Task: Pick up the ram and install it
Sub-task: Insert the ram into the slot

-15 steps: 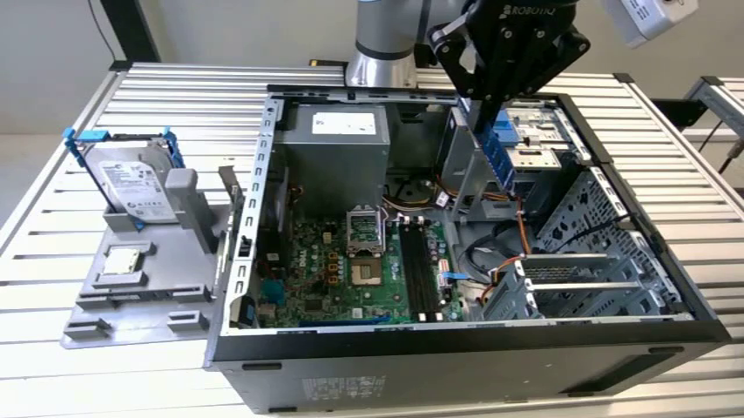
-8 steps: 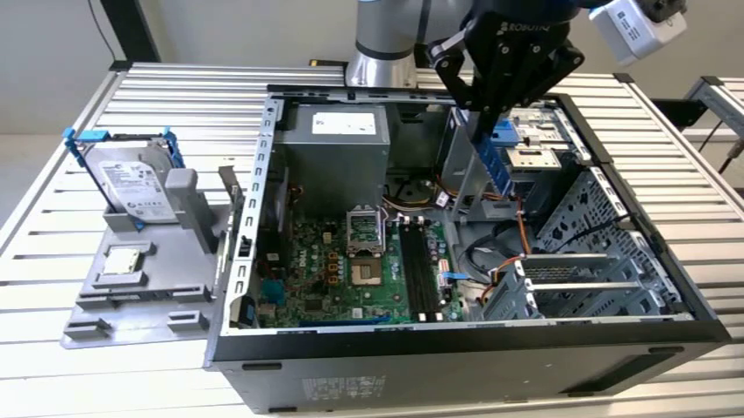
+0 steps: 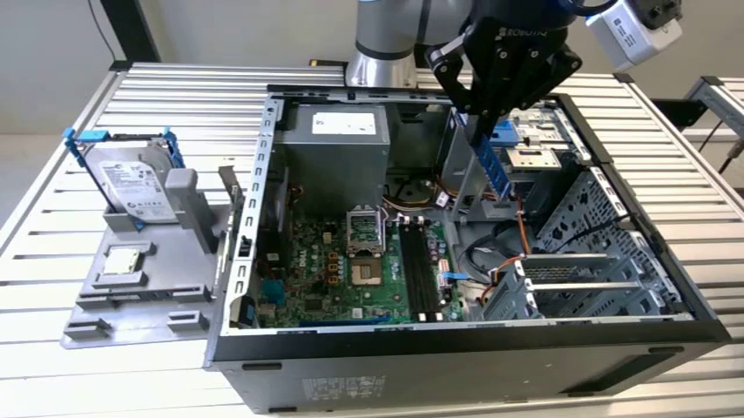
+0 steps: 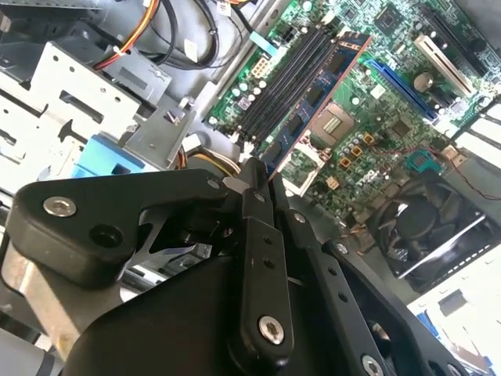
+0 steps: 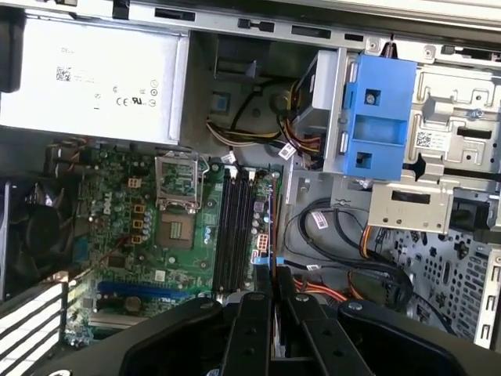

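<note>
The gripper (image 3: 486, 111) hangs over the far part of the open computer case (image 3: 465, 357), toward the exterior view's right, fingers clamped on the upper end of the ram (image 3: 497, 170), which hangs nearly upright. The black memory slots (image 3: 419, 266) of the green motherboard (image 3: 331, 261) lie nearer, toward the exterior view's left of the stick. At the exterior view's left of the case, a blue-framed hard drive (image 3: 128, 185) stands in a grey fixture (image 3: 139, 309) on the slatted table (image 3: 52, 370).

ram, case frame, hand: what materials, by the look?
The ram: blue-green circuit board, likely fibreglass laminate, matte, with dark chips. The case frame: perforated grey sheet metal, probably steel, dull sheen. The hand, shut on the ram: matte black, plastic or coated metal; cannot tell which.
</note>
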You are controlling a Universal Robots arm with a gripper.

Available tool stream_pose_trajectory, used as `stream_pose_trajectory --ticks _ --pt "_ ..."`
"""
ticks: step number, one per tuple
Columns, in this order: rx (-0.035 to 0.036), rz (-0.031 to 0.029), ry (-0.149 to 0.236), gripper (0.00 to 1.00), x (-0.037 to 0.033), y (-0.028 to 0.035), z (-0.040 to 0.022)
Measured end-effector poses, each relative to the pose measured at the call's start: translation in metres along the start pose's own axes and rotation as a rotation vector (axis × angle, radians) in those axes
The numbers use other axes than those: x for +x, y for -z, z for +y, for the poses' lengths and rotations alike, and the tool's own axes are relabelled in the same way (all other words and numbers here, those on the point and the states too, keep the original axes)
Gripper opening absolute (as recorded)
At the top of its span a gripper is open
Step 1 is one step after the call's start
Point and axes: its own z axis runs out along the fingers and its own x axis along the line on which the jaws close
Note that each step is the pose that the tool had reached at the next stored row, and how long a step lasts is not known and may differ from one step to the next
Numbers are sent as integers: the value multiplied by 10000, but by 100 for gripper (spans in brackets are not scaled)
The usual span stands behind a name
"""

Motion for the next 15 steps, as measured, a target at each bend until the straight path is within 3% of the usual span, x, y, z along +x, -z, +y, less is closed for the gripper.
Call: stream_pose_trajectory --ticks 10,15 --pt "-2 1 0 0 0 -8 0" --pt "0 1 -75 0 2 -94 -1"
